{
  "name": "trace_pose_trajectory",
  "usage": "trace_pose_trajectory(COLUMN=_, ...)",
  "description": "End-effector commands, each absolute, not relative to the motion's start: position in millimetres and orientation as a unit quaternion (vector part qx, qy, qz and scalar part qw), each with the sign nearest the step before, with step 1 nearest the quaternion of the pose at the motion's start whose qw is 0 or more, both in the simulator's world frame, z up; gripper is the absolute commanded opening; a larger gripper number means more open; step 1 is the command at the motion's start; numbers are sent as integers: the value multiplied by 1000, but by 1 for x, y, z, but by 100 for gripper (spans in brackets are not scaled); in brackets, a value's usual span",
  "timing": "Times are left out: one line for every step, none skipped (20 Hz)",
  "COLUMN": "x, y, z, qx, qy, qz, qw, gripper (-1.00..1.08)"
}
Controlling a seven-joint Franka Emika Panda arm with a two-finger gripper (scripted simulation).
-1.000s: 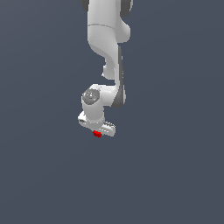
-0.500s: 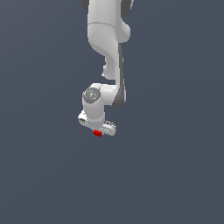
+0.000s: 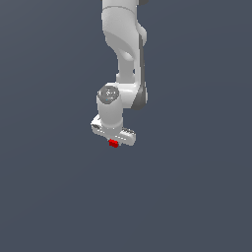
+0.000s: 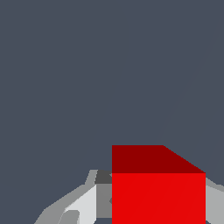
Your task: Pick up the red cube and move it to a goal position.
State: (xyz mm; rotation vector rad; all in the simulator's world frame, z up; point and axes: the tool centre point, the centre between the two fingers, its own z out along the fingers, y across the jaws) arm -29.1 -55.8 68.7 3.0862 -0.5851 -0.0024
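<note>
The red cube (image 3: 113, 143) is a tiny bright red block held between the fingers of my white gripper (image 3: 114, 139), just under the hand, in mid-air against the plain dark grey background. In the wrist view the red cube (image 4: 157, 192) fills the space between the two grey-white fingers (image 4: 81, 204), which press on its two sides. The gripper is shut on the cube. The fingertips are mostly hidden behind the cube in the exterior view.
The white arm (image 3: 123, 44) comes down from the top of the exterior view. Around it only a uniform dark grey surface (image 3: 197, 187) shows, and no other objects or marks appear.
The gripper with the red cube in it has risen a little and shifted slightly toward the exterior view's right. The grasp has not changed.
</note>
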Motion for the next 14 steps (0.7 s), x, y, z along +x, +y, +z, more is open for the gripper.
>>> trace_pose_trajectory(x=-34, y=-47, z=88, qx=983, qy=-186, qz=0, qw=0, gripper=-100)
trace_pose_trajectory(x=-36, y=-43, z=96, qx=983, qy=-186, qz=0, qw=0, gripper=-100)
trace_pose_trajectory(x=-38, y=-38, z=105, qx=983, qy=-186, qz=0, qw=0, gripper=-100)
trace_pose_trajectory(x=-41, y=-34, z=114, qx=983, qy=-186, qz=0, qw=0, gripper=-100)
trace_pose_trajectory(x=-43, y=-29, z=124, qx=983, qy=-186, qz=0, qw=0, gripper=-100)
trace_pose_trajectory(x=-46, y=-24, z=134, qx=983, qy=-186, qz=0, qw=0, gripper=-100)
trace_pose_trajectory(x=-48, y=-19, z=143, qx=983, qy=-186, qz=0, qw=0, gripper=-100)
trace_pose_trajectory(x=-50, y=-15, z=152, qx=982, qy=-186, qz=0, qw=0, gripper=-100)
trace_pose_trajectory(x=-53, y=-11, z=161, qx=982, qy=-186, qz=0, qw=0, gripper=-100)
trace_pose_trajectory(x=-55, y=-7, z=170, qx=982, qy=-186, qz=0, qw=0, gripper=-100)
trace_pose_trajectory(x=-57, y=-3, z=178, qx=982, qy=-186, qz=0, qw=0, gripper=-100)
trace_pose_trajectory(x=-58, y=1, z=186, qx=982, qy=-186, qz=0, qw=1, gripper=-100)
trace_pose_trajectory(x=-60, y=4, z=193, qx=982, qy=-186, qz=0, qw=1, gripper=-100)
trace_pose_trajectory(x=-61, y=8, z=200, qx=982, qy=-186, qz=0, qw=1, gripper=-100)
